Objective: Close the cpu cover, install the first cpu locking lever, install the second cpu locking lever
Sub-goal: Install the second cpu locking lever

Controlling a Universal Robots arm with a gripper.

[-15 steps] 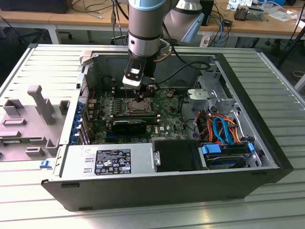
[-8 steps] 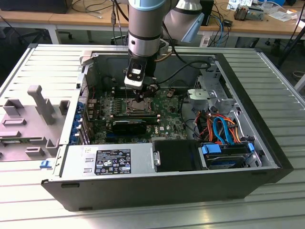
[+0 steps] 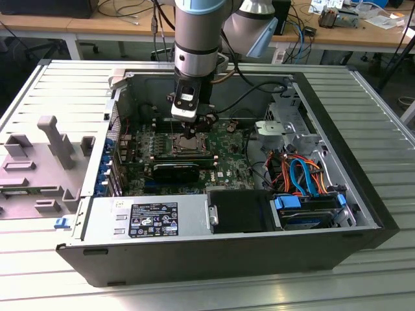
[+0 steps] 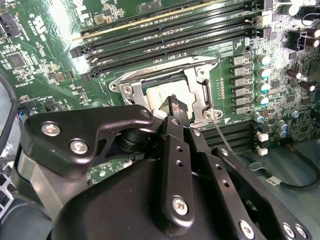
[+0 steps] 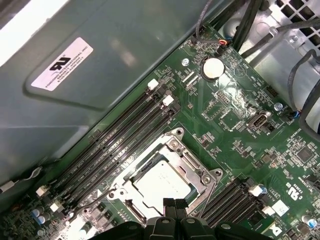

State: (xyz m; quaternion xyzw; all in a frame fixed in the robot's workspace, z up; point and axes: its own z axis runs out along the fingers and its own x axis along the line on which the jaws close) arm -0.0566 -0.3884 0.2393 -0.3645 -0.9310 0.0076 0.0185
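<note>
Closest in: the black links & screw heads of the gripper [image 4: 175, 104] in the second wrist view; its fingertips [image 5: 169, 205] sit pressed together in the first wrist view, closed w/ nothing visible between them; the tips point down at the cpu cover [image 5: 191, 161], right at its near edge, touching or not I can't tell; the cover lies flat over the socket, silvery chip top showing thru its square opening; in the second wrist view the cover [image 4: 165, 71] is just past the fingertip, and a thin wire lever [image 4: 221, 132] runs from the socket corner back alongside the tool, angled out away from the frame; memory slots [image 4: 165, 35] lie beyond the cover, further from the tool; all on the green board [image 5: 240, 135]; a coin cell [image 5: 213, 67] sits well away from the tips, near the grey case wall [image 5: 100, 105]. In the exterior view the arm stands over the open pc case [image 3: 363, 194], pointing down into it; gripper [image 3: 194, 126] directly above the cover [image 3: 188, 146], mid-board; grey power-supply box [image 3: 149, 217] & blue/orange cables [image 3: 301, 175] well apart from the tool.
</note>
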